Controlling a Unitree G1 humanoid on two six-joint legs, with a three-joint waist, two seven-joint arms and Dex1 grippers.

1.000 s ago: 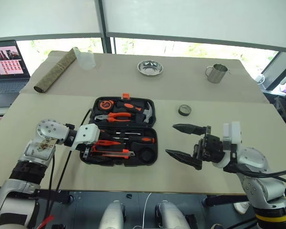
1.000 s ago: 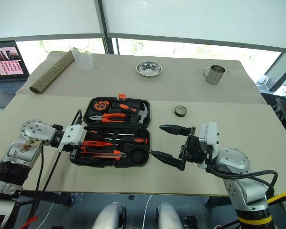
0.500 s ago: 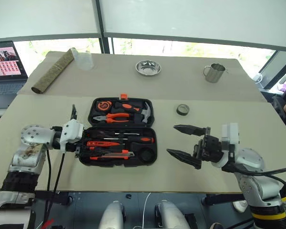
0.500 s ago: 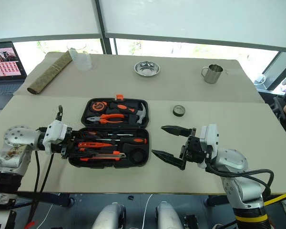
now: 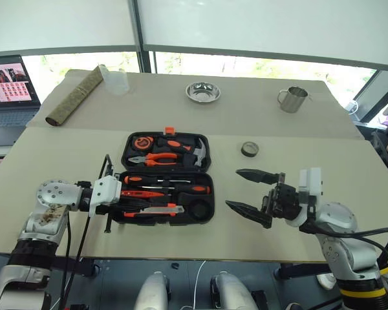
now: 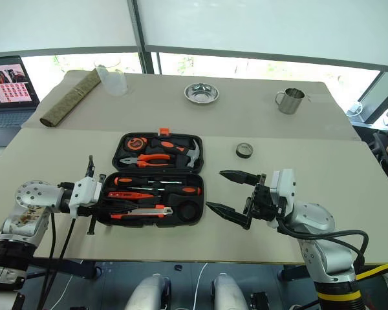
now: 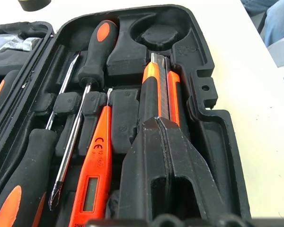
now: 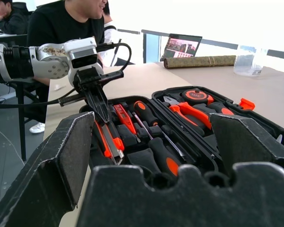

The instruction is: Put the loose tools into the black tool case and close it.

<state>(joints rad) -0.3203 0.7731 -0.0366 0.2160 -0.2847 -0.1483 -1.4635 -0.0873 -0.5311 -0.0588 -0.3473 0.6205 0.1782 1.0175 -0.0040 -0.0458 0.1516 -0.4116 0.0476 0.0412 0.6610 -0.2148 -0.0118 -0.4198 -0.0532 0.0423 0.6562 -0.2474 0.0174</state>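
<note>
My fingers [image 8: 97,97] are black. The tool case [image 5: 204,216] is black, its latch [image 5: 170,130] orange. The utility knife [image 7: 156,90] is orange and black; the tape roll [image 5: 249,149] is black.

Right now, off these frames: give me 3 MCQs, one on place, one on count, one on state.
1. Where is the tape roll?
A. in the case
B. on the table, right of the case
C. in the right gripper

2. How many metal vessels stand on the far table?
A. one
B. two
C. four

3. How is the left gripper?
A. shut, empty, over the case's left end
B. open around the knife
C. shut on a screwdriver

Key:
1 B, the roll lies on the bare table beside the open case.
2 B, a bowl and a mug.
3 A, its fingers meet with nothing between them, above the knife; the right gripper gapes.
</note>
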